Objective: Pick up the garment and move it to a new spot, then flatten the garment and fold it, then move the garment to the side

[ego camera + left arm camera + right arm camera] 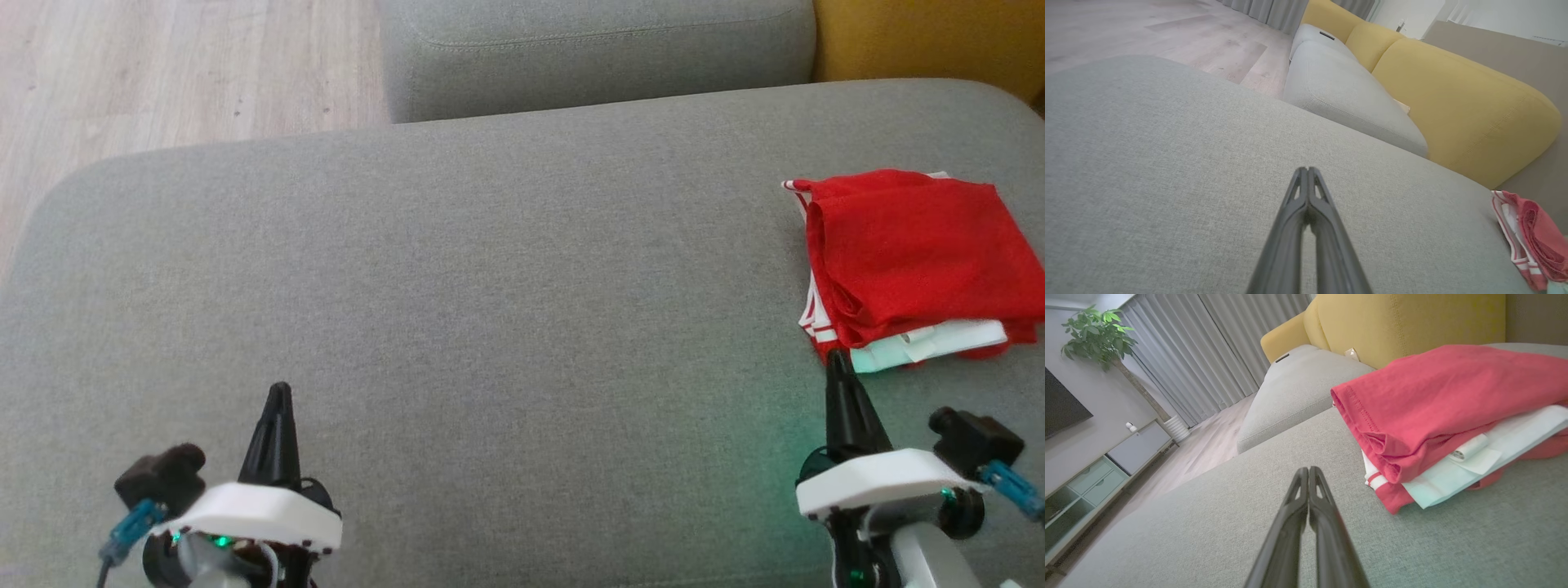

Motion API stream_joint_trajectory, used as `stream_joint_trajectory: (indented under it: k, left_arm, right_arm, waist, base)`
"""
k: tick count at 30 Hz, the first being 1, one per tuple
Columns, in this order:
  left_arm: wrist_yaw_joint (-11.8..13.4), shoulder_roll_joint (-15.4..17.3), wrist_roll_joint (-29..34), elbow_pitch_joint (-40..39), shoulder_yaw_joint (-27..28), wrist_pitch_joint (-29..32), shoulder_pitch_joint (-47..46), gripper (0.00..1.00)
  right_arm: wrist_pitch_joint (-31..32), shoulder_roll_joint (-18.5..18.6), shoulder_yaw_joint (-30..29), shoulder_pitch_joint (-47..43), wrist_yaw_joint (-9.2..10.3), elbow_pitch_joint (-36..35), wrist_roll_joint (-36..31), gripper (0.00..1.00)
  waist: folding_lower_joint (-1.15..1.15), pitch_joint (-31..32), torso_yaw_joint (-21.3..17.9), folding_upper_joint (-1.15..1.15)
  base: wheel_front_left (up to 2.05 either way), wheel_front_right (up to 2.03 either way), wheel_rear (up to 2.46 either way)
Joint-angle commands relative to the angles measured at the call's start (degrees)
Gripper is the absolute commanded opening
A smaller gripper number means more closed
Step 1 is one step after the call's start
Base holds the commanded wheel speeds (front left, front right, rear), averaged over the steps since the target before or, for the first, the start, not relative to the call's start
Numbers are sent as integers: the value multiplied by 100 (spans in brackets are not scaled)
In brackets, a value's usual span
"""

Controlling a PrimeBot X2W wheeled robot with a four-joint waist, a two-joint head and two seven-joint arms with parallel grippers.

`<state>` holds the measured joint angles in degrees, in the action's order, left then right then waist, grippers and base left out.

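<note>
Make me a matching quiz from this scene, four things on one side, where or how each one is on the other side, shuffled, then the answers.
1 garment
2 left gripper
3 right gripper
4 potted plant

A shut, over bare cushion
B by the curtains
C folded, red and white
D shut, tip near the garment

Pairs: 1-C, 2-A, 3-D, 4-B

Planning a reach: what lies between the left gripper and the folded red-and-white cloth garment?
Bare grey fabric sofa cushion, seen in the head view; the right gripper sits beside the garment.
</note>
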<state>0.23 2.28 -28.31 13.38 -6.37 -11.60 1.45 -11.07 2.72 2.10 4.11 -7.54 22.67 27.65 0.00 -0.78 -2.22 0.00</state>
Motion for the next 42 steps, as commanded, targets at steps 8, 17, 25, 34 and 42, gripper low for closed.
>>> stream_joint_trajectory:
  k: [8, 17, 25, 34, 42]
  left_arm:
    - [-83, 20, -534, -145, 196, 162, -336, 0]
    - [-147, 25, -1076, -125, 296, 314, -375, 0]
    - [-204, 28, -1558, -108, 386, 449, -411, 0]
    - [-267, 33, -2098, -88, 487, 601, -450, 0]
    - [-324, 36, -2579, -70, 577, 736, -486, 0]
  right_arm:
    - [145, 21, -75, 246, 1, -266, 553, 0]
    - [293, 22, -145, 242, 2, -322, 1101, 0]
    - [424, 23, -209, 239, 2, -371, 1587, 0]
    - [571, 24, -280, 235, 2, -426, 2133, 0]
    - [703, 25, -344, 232, 3, -475, 2619, 0]
  waist:
    - [0, 4, 17, 0]
    - [0, 10, 36, 0]
    - [0, 14, 52, 0]
    - [0, 19, 71, 0]
    - [0, 24, 88, 0]
  base:
    - [0, 0, 0]
    - [0, 0, 0]
    - [0, 0, 0]
    - [0, 0, 0]
    - [0, 0, 0]
